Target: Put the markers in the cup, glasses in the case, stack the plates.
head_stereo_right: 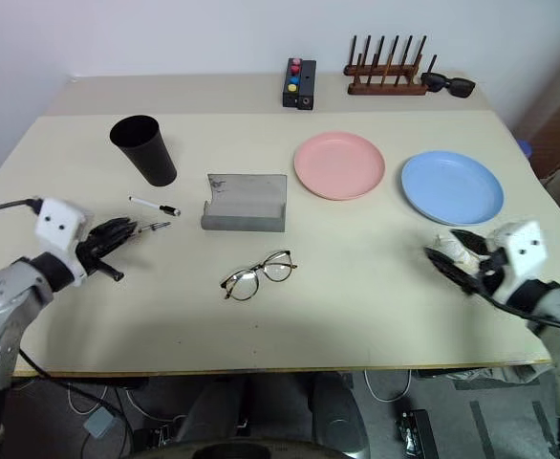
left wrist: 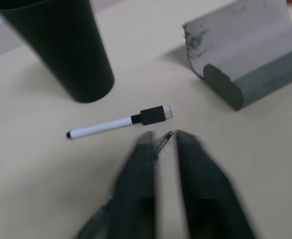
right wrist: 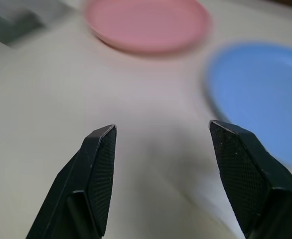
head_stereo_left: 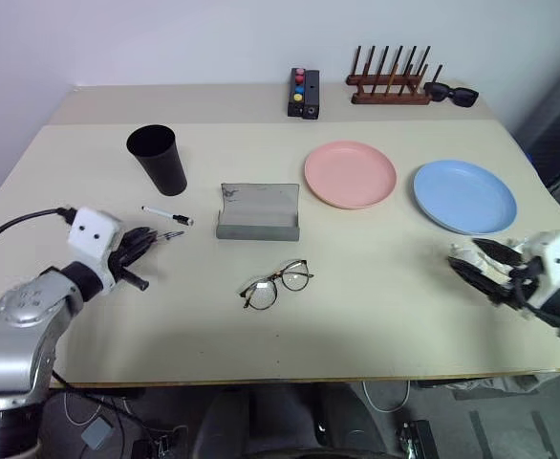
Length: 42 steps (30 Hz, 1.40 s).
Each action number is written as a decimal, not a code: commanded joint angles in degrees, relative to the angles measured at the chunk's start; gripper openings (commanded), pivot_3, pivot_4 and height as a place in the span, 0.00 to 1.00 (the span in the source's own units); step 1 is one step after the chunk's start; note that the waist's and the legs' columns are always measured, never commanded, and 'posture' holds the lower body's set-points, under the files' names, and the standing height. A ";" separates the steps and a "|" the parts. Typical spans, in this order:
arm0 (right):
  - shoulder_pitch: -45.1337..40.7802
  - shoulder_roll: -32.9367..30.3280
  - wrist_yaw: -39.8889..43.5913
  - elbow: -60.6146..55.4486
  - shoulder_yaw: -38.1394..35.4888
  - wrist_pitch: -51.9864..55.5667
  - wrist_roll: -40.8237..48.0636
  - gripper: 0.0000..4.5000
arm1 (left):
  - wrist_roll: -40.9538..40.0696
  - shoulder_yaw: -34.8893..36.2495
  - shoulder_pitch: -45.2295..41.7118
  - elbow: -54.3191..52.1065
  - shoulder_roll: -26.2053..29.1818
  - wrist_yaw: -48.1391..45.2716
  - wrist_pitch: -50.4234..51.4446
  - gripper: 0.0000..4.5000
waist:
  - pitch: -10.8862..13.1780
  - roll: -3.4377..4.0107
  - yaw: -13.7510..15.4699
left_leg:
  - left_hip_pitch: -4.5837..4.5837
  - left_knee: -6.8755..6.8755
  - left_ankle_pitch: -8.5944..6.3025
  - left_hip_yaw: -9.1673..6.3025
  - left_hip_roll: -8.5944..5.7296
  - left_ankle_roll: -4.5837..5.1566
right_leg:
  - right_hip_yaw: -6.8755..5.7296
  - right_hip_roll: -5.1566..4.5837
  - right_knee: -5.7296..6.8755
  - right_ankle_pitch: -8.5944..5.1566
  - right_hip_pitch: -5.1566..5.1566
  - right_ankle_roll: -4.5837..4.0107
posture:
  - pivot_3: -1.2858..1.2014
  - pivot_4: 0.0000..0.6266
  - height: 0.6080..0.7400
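The markers are shown in the left eye view between the cup (head_stereo_left: pixel 159 158) and the left gripper (head_stereo_left: pixel 144 243): the white marker (head_stereo_left: pixel 167 215) lies on the table (head_stereo_left: pixel 376 316) near the cup's base, the grey marker (head_stereo_left: pixel 171 235) at the fingertips. In the left wrist view, the grey marker (left wrist: pixel 162 143) is seen in the narrow gap between the fingers (left wrist: pixel 136 189); whether it is clamped cannot be told. In the right wrist view, the right gripper (right wrist: pixel 163 130) is held wide apart, empty, near the blue plate (right wrist: pixel 258 92). The marker step is judged in hand; a firm pinch and a lift to the cup's rim are called for next.

Left end effector (left wrist: pixel 165 149) low over the tabletop (head_stereo_left: pixel 376 316), fingers only slightly parted, right end effector (right wrist: pixel 161 144) at the other side, fingers spread wide, holding nothing
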 commanded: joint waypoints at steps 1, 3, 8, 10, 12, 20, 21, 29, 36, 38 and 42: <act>-2.40 1.29 -2.57 -7.83 3.63 3.09 2.41 0.68 | 2.56 -3.24 -3.29 4.52 3.48 -3.97 -1.53 0.52 | 0.01 0.01 0.00 | -0.01 0.00 0.00 -0.01 0.00 0.00 | 0.00 0.02 0.01 0.00 -0.02 0.00 | 0.52 0.24 0.96; -3.81 2.41 -4.00 -9.74 6.28 4.32 2.44 0.68 | 4.42 -5.77 -6.27 8.39 4.68 -5.86 -3.54 0.75 | 0.01 0.00 0.11 | -0.04 0.00 0.00 0.00 0.00 0.00 | 0.00 0.01 0.00 0.00 -0.05 0.00 | 0.52 0.24 0.96; -5.19 4.36 -7.05 -12.71 9.72 6.52 2.53 0.68 | 9.46 -11.34 -12.95 18.26 5.69 -9.05 -8.72 0.75 | 0.02 -0.03 0.33 | -0.17 -0.01 0.00 -0.03 -0.04 0.00 | -0.02 -0.05 -0.02 0.01 -0.16 0.02 | 0.52 0.24 0.96; -4.96 4.62 -7.81 -13.99 10.68 7.18 2.55 0.68 | 10.44 -12.60 -14.95 21.32 5.85 -10.46 -9.75 0.75 | 0.02 -0.03 0.27 | -0.21 -0.01 -0.01 -0.02 -0.03 0.01 | -0.02 -0.09 -0.01 0.02 -0.20 0.03 | 0.52 0.24 0.96; -4.94 4.85 -8.56 -14.74 11.26 7.64 2.62 0.68 | 10.93 -13.35 -16.28 23.34 6.06 -11.78 -9.69 0.75 | 0.02 -0.03 0.17 | -0.23 -0.04 -0.01 -0.02 -0.04 0.01 | -0.02 -0.09 0.00 0.08 -0.26 0.14 | 0.52 0.24 0.96; -6.66 5.63 -10.44 -15.24 12.81 8.95 2.76 0.68 | 15.90 -20.58 -24.85 33.57 8.22 -20.39 -5.98 0.75 | 0.02 -0.04 0.11 | -0.19 -0.03 -0.01 0.01 -0.05 0.01 | -0.02 -0.04 0.17 0.08 -0.31 0.14 | 0.52 0.24 0.96; -6.75 5.72 -10.58 -15.36 12.92 9.10 2.75 0.68 | 17.06 -21.78 -25.71 34.34 8.65 -21.05 -5.44 0.75 | 0.02 -0.04 0.09 | -0.18 0.00 0.00 0.02 -0.07 0.01 | -0.02 -0.02 0.22 0.08 -0.31 0.14 | 0.52 0.24 0.96; -6.58 6.23 -11.53 -16.38 13.53 9.55 2.80 0.68 | 19.79 -26.48 -31.76 40.43 9.64 -28.19 -3.88 0.75 | 0.01 -0.03 -0.24 | -0.07 0.02 0.00 0.04 -0.06 0.01 | 0.03 0.07 0.63 0.06 -0.41 0.11 | 0.52 0.24 0.96; -6.31 6.39 -12.00 -16.67 13.72 9.56 2.95 0.68 | 19.69 -26.30 -33.25 43.58 9.80 -31.58 -2.64 0.03 | 0.01 -0.03 -0.32 | -0.05 0.04 0.01 0.04 -0.04 0.01 | 0.05 0.09 0.68 0.06 -0.41 0.11 | 0.52 0.24 0.96; -6.34 6.33 -11.94 -16.42 13.74 9.42 2.94 0.68 | 20.18 -26.30 -33.43 44.31 9.87 -31.47 -3.24 0.01 | 0.00 -0.02 -0.35 | -0.04 0.04 0.01 0.04 -0.04 0.01 | 0.07 0.10 0.69 0.06 -0.41 0.11 | 0.52 0.24 0.96; -6.49 6.11 -11.66 -15.88 13.62 9.20 2.89 0.68 | 19.95 -25.36 -33.42 44.47 9.73 -30.78 -4.92 0.01 | 0.00 -0.02 -0.36 | -0.05 0.05 0.01 0.05 -0.03 0.01 | 0.08 0.10 0.68 0.06 -0.42 0.11 | 0.52 0.24 0.96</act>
